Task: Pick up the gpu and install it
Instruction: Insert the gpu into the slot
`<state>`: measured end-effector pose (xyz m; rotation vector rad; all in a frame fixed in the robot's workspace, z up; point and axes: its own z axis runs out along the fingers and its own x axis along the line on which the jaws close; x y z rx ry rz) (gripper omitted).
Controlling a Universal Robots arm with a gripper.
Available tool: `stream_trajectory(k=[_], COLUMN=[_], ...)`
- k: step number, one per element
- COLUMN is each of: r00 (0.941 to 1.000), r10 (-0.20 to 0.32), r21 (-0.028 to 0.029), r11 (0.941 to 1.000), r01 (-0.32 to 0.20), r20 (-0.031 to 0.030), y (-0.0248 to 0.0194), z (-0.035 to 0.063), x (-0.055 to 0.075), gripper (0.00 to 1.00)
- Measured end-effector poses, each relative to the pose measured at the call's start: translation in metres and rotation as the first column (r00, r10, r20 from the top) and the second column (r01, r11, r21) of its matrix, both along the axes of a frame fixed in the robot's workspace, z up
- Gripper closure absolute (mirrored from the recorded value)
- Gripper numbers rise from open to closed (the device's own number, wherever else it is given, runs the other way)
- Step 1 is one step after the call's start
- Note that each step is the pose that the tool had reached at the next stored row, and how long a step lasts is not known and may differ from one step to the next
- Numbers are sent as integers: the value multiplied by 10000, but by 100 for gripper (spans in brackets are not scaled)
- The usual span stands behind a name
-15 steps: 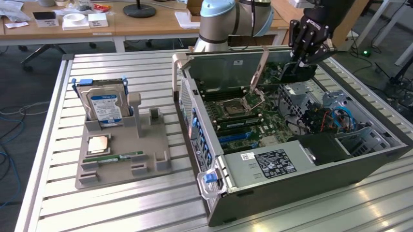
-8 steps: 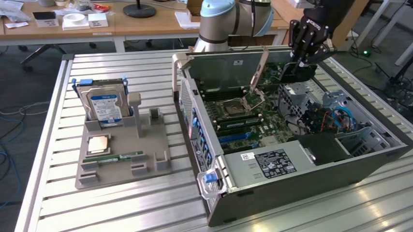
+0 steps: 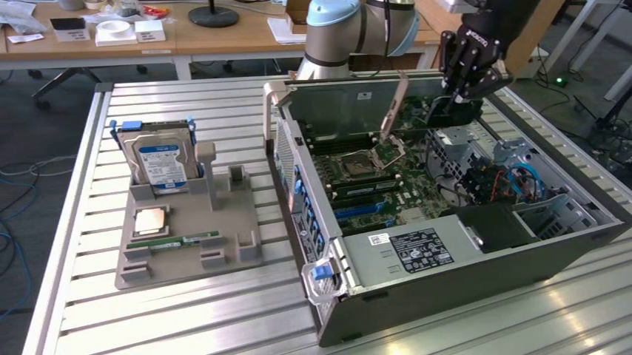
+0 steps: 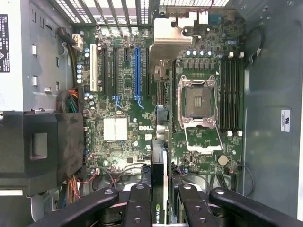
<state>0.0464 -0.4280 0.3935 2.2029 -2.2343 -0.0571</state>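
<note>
The gpu [image 3: 439, 115], a thin dark card, hangs over the open computer case [image 3: 464, 288] with its long silvery bracket [image 3: 393, 107] pointing towards the case's rear wall. My gripper [image 3: 459, 92] is shut on the card from above. In the wrist view the gpu [image 4: 159, 161] appears edge-on between my two fingers [image 4: 138, 203], and its bracket [image 4: 169, 40] lies near the rear grille. The card hovers above the motherboard [image 4: 118, 127], between the blue slot [image 4: 138, 71] and the processor socket [image 4: 198, 101], apart from both.
A grey holder [image 3: 188, 255] on the slatted table carries a hard drive [image 3: 158, 159], a processor chip [image 3: 148, 220] and a green memory stick [image 3: 177, 240]. Inside the case sit a power supply [image 3: 415, 248] and a drive cage with blue cables [image 3: 513, 181]. Desks stand behind.
</note>
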Motion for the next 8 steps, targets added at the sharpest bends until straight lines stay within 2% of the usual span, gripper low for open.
stream_trajectory(k=[8], r00=[10000], r10=[0], r21=[-1], r11=[10000], r01=[0], r20=[2], y=[0], z=[-1], x=[-23], gripper=[74])
